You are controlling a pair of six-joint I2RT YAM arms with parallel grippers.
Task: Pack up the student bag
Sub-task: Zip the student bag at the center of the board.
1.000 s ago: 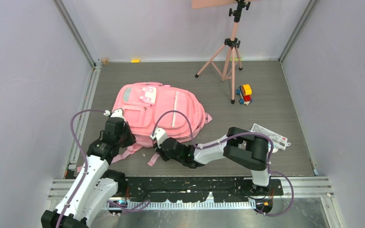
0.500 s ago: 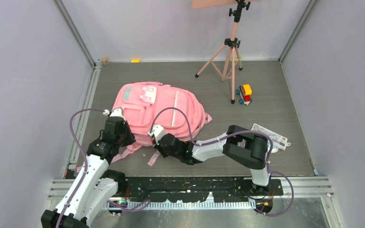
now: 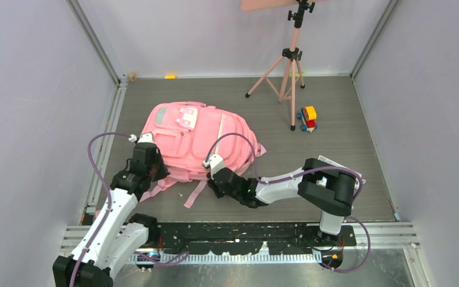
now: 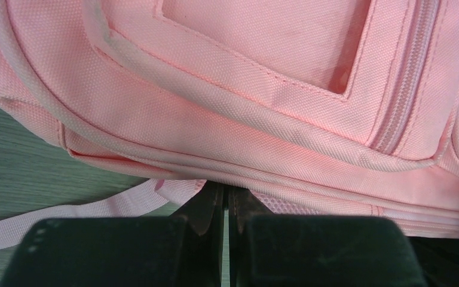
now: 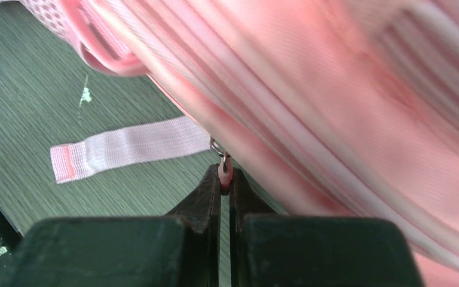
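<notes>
Tabletop (image 3: 334, 119) lies open right of the student bag (image 3: 200, 140), its long axis upper left to lower right; left pincer (image 4: 226, 194) closed at its hem, right pincer (image 5: 225, 179) pinching its zipper pull (image 5: 223, 169).

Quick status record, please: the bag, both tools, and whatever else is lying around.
backpack: pink, lying front side up
left tool: shut at the backpack's near edge; hold on fabric unclear
right tool: shut on zipper pull
strap: loose, flat beside the right tool
other items: toy truck and tripod, far right
</notes>
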